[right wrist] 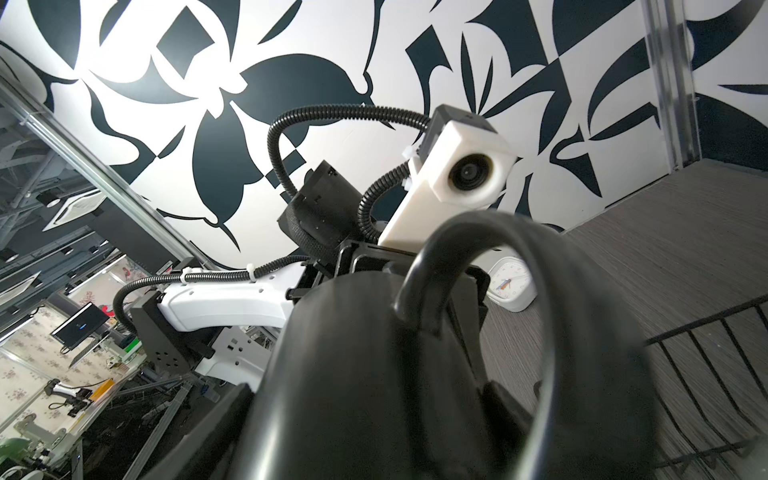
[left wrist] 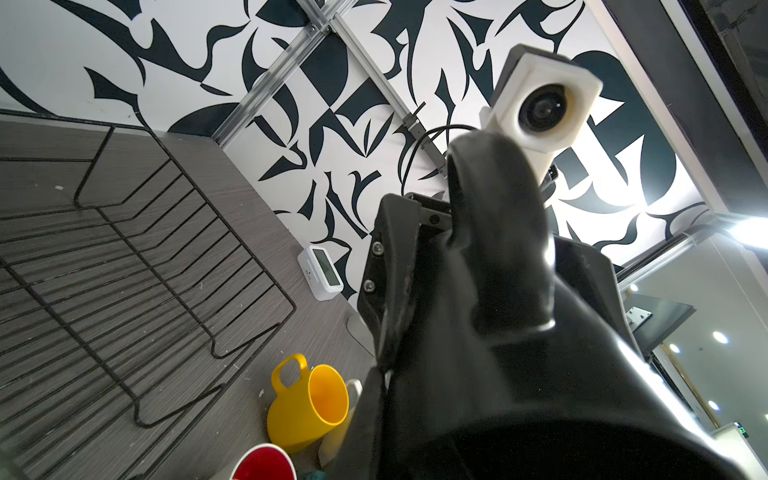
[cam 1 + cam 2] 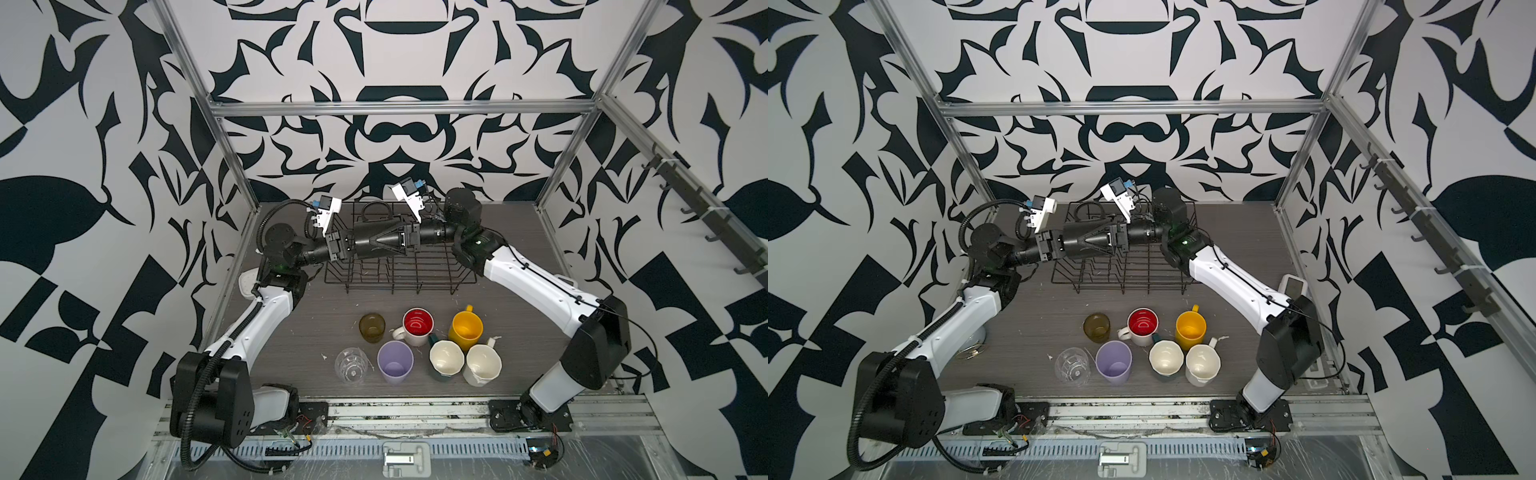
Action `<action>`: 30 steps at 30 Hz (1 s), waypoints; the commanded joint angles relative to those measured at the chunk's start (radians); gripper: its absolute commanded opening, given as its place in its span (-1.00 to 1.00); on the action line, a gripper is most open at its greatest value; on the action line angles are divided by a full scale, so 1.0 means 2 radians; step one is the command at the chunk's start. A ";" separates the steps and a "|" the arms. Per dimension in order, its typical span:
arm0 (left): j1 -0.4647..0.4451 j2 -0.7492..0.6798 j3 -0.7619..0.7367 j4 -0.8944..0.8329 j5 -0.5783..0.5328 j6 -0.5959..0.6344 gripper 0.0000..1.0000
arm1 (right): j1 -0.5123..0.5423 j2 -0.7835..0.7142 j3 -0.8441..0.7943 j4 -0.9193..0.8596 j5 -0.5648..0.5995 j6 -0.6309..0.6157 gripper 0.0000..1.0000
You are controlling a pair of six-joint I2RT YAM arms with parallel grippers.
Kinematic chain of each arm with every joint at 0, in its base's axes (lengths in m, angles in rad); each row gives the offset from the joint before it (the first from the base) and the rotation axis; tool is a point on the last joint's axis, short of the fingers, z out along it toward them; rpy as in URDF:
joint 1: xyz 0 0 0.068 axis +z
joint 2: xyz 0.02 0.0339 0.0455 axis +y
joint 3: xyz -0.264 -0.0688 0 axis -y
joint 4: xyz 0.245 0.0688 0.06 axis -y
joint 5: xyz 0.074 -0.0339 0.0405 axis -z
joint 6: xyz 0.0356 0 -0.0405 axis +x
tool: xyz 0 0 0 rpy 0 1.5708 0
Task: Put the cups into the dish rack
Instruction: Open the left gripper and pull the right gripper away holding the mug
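Found black mug held sideways above the left half of the dish rack. Judged it stiff, glossy, probably slick and chippable; best gripped round the body or by the handle. Saw right end effector clasped wide round its body; left end effector at its mouth, grip impossible to tell. Noted grained tabletop, seven cups near its front edge, patterned walls.

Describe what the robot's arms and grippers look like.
The left arm and right arm have white shell links between bulky black joint housings. A black ribbed conduit loops along the left; thin black cables are clipped along the right. The left gripper and right gripper are black, each topped by a white boxy wrist camera.
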 commanded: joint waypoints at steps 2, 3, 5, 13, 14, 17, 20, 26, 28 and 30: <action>-0.002 -0.011 0.023 0.038 -0.003 0.004 -0.45 | -0.009 -0.022 0.001 0.006 0.058 0.013 -1.00; -0.002 -0.012 0.023 0.036 -0.003 0.005 -0.37 | -0.010 -0.024 -0.001 0.008 0.060 0.017 -1.00; -0.001 -0.014 0.023 0.032 -0.005 0.009 -0.22 | -0.012 -0.024 -0.003 0.013 0.061 0.022 -1.00; 0.002 -0.028 0.019 -0.004 -0.015 0.040 0.44 | -0.031 -0.042 -0.004 0.000 0.073 0.024 -1.00; 0.002 -0.032 0.017 -0.012 -0.018 0.047 0.49 | -0.035 -0.045 -0.003 -0.004 0.074 0.024 -1.00; 0.003 -0.045 0.017 -0.043 -0.027 0.072 0.77 | -0.057 -0.059 -0.003 -0.025 0.079 0.023 -1.00; 0.005 -0.062 0.021 -0.106 -0.038 0.117 0.93 | -0.083 -0.075 -0.006 -0.050 0.083 0.018 -1.00; 0.012 -0.114 0.039 -0.288 -0.142 0.252 0.99 | -0.110 -0.100 0.034 -0.235 0.171 -0.089 -1.00; 0.014 -0.132 0.048 -0.354 -0.218 0.292 0.99 | -0.111 -0.096 0.064 -0.319 0.234 -0.129 -1.00; 0.019 -0.138 0.066 -0.418 -0.298 0.313 0.98 | -0.111 -0.087 0.087 -0.379 0.289 -0.155 -1.00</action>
